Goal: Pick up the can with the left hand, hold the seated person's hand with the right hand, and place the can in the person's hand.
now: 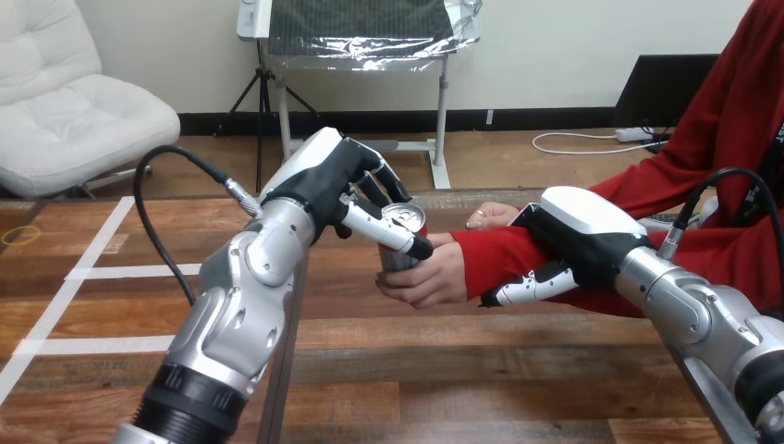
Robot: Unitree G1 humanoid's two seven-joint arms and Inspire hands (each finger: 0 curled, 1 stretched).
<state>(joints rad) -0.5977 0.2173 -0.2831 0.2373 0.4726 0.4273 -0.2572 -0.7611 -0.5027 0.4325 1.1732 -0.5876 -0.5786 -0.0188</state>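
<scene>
The can [405,219] is up off the wooden table [416,370], near the middle of the scene. It is a small metal cylinder with a shiny silver top and a raised round rim, standing roughly upright. Most of its side is covered.

The left hand [356,190] grips it from the left. Its black-and-white jointed fingers curl round the far side, and its thumb lies straight across the near side just below the rim. A smooth white shell covers the back of this hand, and the rounded silver left arm [250,296] rises to it from the near left.

The person's near hand [434,277] is cupped under and around the lower part of the can, palm turned left, with bent fingers touching the metal. The robot's hand and the person's hand are both on the can.

A soft red sleeve [490,254] runs from that hand to the right. The right hand [578,236] is clasped on the person's forearm, just behind the wrist. Its glossy white back shell lies over the top of the sleeve and its thumb curls in beneath; the fingers on the far side are hidden. The silver right arm [693,305] comes in from the near right.

The person's far hand [488,216] rests just beyond the sleeve, close to the can but not touching it.

The tabletop is dark, grained planking crossed by strips of flat white tape [120,270] on its left part.
</scene>
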